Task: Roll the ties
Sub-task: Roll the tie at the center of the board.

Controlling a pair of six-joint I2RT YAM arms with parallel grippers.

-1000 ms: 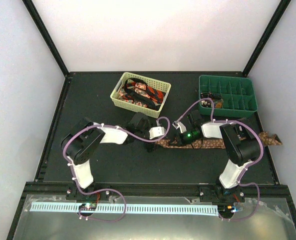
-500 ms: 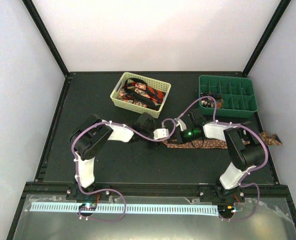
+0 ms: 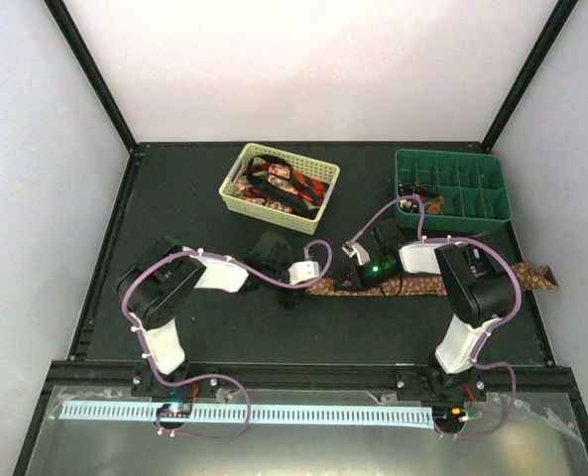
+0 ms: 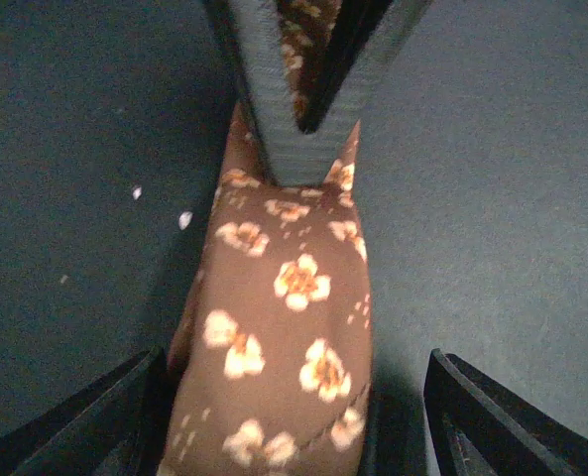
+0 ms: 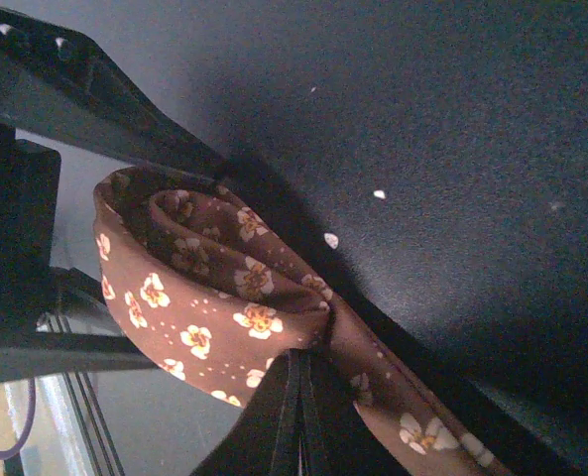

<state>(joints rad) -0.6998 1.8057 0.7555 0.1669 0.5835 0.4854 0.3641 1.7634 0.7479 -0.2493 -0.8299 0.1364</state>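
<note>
Brown tie [image 3: 427,287] lies flat across the desk [image 3: 204,327], right of centre. Its far end trails past the right arm toward the desk's right edge. The left end is turned over into a loose first loop [image 5: 204,288], sitting between the two wrists.

Change: half a second back the left arm was pushed in close against the right wrist at that loop. Now it has backed off a little to the left, roughly where it was a second ago.

Left fingers [image 4: 75,426] stand open and straddle the loop, one on each side. One is about touching the fabric edge and the other is clear of it. They hold nothing.

Right fingers [image 5: 274,421] haven't budged. They are shut on the tie, pinching it just behind the loop and pinning the fold.

My read: this was a tuck or regrasp at the loop that didn't seat, and the left arm is resetting. The roll is barely begun, one slack turn with nearly the whole length still flat. Next the left needs to close on the loop itself, not the flat run, while the right holds. If the right lets go first, the fold likely springs open.

Red-and-black ties [image 3: 284,183] are heaped in the yellow basket [image 3: 264,206], not yet rolled.
</note>
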